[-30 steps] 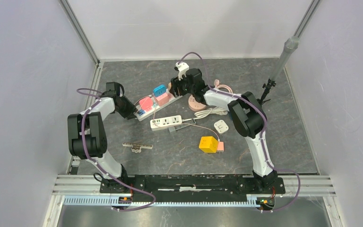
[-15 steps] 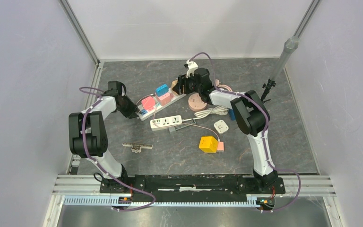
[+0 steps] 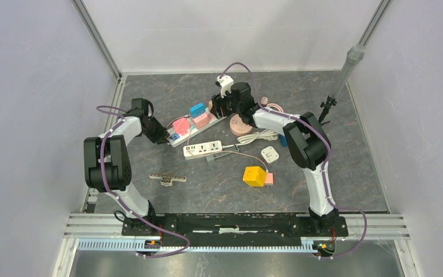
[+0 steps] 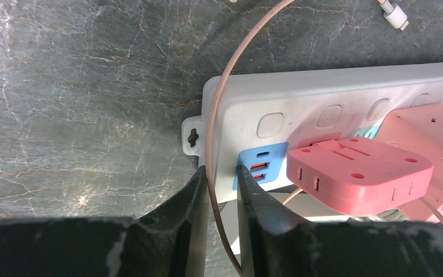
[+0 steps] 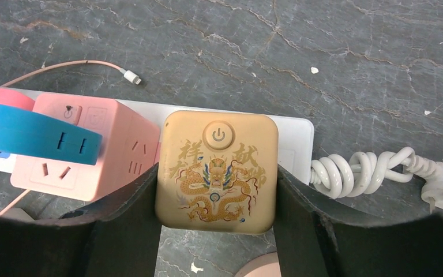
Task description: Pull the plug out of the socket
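A white power strip, the socket [image 3: 188, 137] [image 4: 323, 92], lies slanted at mid-table with several plugs in it. At its right end sits a gold plug with a dragon print [image 5: 218, 133]. My right gripper [image 5: 216, 173] [image 3: 216, 108] is shut on this plug, one finger pressed on each side. My left gripper [image 4: 222, 176] [image 3: 164, 137] is partly open at the strip's left end beside its blue USB panel [image 4: 259, 167], with a thin pink cable [image 4: 219, 109] running between the fingers.
On the strip, a pink cube adapter [image 5: 86, 150], a blue plug [image 5: 34, 135] and a flat pink plug [image 4: 357, 173]. Nearby lie a coiled white cord [image 5: 369, 167], a second white strip [image 3: 203, 149], a pink disc [image 3: 241, 125], a white adapter [image 3: 270, 154], a yellow cube [image 3: 254, 176].
My left gripper's fingers have closed partway at the strip's end. My right wrist swung right and then back left, still holding the gold plug; the strip shifted slightly.
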You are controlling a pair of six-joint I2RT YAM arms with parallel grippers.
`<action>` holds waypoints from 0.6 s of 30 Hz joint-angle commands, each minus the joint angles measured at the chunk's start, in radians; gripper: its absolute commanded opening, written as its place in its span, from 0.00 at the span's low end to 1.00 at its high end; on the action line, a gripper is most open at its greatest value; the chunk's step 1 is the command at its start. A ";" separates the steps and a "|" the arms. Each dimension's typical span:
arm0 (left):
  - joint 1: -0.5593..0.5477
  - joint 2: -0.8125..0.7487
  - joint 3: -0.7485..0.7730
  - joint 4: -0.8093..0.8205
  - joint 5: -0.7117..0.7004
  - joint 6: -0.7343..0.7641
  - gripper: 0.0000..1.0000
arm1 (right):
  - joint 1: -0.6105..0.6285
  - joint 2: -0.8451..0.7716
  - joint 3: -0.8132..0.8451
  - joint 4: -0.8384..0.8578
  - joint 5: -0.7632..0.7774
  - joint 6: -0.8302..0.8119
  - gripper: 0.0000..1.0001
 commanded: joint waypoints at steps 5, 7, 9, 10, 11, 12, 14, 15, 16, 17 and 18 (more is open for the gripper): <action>-0.004 0.079 -0.040 -0.076 -0.138 0.033 0.29 | 0.015 -0.090 0.125 0.038 -0.030 -0.017 0.00; -0.005 0.081 -0.039 -0.075 -0.137 0.032 0.29 | 0.025 -0.046 0.198 -0.060 0.020 -0.040 0.00; -0.006 0.081 -0.039 -0.076 -0.137 0.032 0.29 | 0.039 0.002 0.277 -0.146 0.081 -0.057 0.00; -0.007 0.082 -0.039 -0.076 -0.139 0.032 0.29 | 0.045 0.026 0.304 -0.182 0.098 -0.053 0.00; -0.007 0.083 -0.039 -0.076 -0.140 0.033 0.29 | 0.050 0.046 0.332 -0.205 0.113 -0.046 0.00; -0.008 0.083 -0.039 -0.077 -0.139 0.032 0.29 | 0.054 0.057 0.348 -0.234 0.120 -0.036 0.00; -0.009 0.083 -0.039 -0.077 -0.139 0.032 0.29 | 0.063 0.068 0.357 -0.253 0.138 -0.036 0.00; -0.009 0.083 -0.039 -0.077 -0.139 0.032 0.29 | 0.065 0.067 0.352 -0.251 0.140 -0.038 0.00; -0.009 0.084 -0.039 -0.077 -0.140 0.033 0.29 | 0.065 0.064 0.340 -0.243 0.136 -0.040 0.00; -0.009 0.083 -0.038 -0.076 -0.139 0.033 0.29 | 0.065 0.058 0.328 -0.235 0.132 -0.043 0.00; -0.011 0.083 -0.040 -0.077 -0.139 0.032 0.29 | 0.062 0.049 0.312 -0.225 0.132 -0.043 0.00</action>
